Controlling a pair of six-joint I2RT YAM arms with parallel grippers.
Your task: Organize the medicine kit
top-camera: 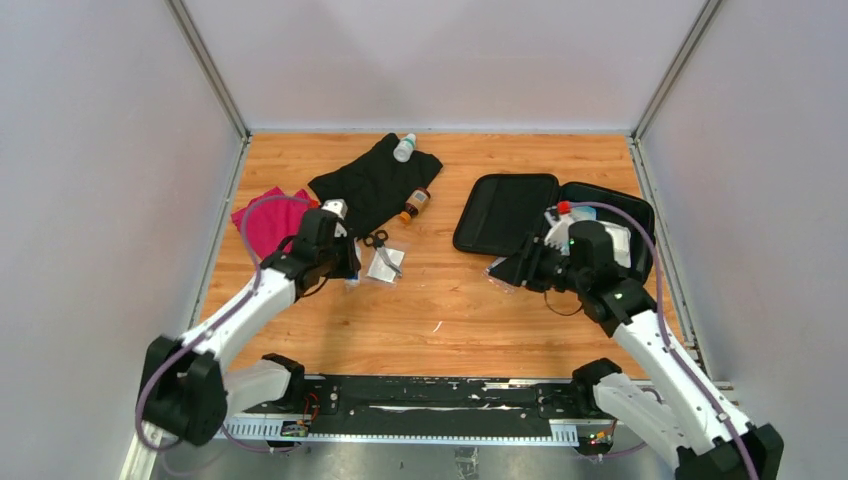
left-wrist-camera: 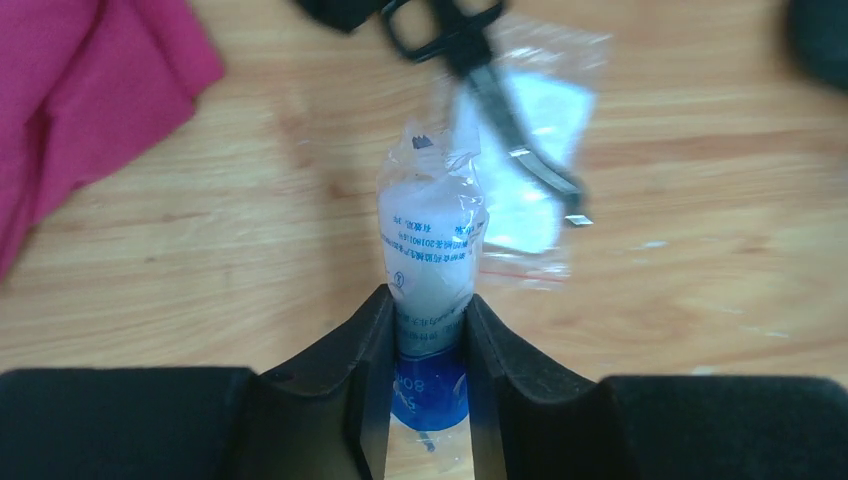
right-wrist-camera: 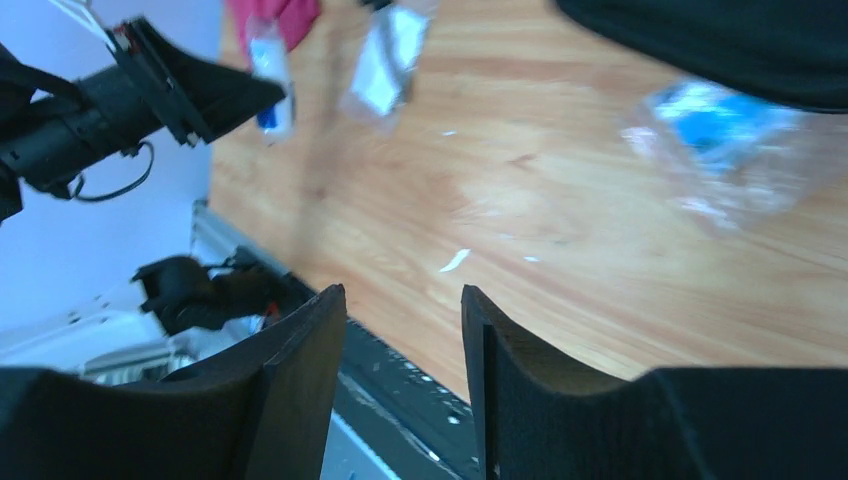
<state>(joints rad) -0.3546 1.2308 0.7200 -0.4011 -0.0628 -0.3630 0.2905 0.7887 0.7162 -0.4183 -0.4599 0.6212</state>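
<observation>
The medicine kit point(top-camera: 508, 212) lies unzipped and flat on the right side of the surface point(top-camera: 440, 310), its black lining up. One half looks bare; the other already holds a few items beside your right arm. Treat it as a soft case: light, with fabric walls that will likely sag or slide if you push on them. The zip rim should be the firmest place to take hold if you need to steady or fold it.

Your left gripper point(left-wrist-camera: 425, 312) is pinching the near end of a wrapped packet point(left-wrist-camera: 432, 235), a white roll in clear film with blue print. Expect that to be very light and squashy, and the film slippery. The hold is at one end, so the free end may droop when you carry it (slow swings will help). Just beyond it, the scissors point(left-wrist-camera: 478, 60) rest across a clear bag point(left-wrist-camera: 535, 120) with a white pad inside. The magenta cloth point(left-wrist-camera: 80, 100) lies off to the left.

Your right gripper point(right-wrist-camera: 400, 305) is spread with nothing between its fingers, well above the surface just in front of the kit. A loose clear pouch point(right-wrist-camera: 725, 140) with something blue in it lies close by.
</observation>
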